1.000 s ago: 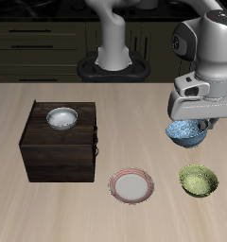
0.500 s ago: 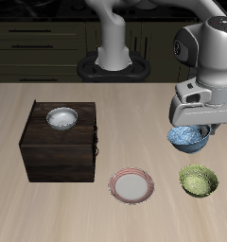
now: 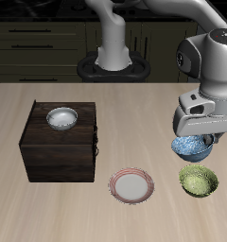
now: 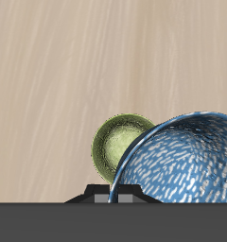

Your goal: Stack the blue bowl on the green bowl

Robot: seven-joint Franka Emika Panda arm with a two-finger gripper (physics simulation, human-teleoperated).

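My gripper (image 3: 199, 142) is pinching the blue bowl (image 3: 191, 146) by its rim, bowl hanging clear of the table (image 3: 49, 208). Green bowl (image 3: 199, 180) sits on the table below me, offset toward the front edge. From the wrist, blue bowl (image 4: 182, 161) partly covers green bowl (image 4: 120, 144).

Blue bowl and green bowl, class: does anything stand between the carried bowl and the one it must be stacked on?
Nothing visible does. The tool holds the blue bowl in the air, just behind the green bowl, whose inside is empty. The pink-rimmed plate and the dark box lie off to the side.
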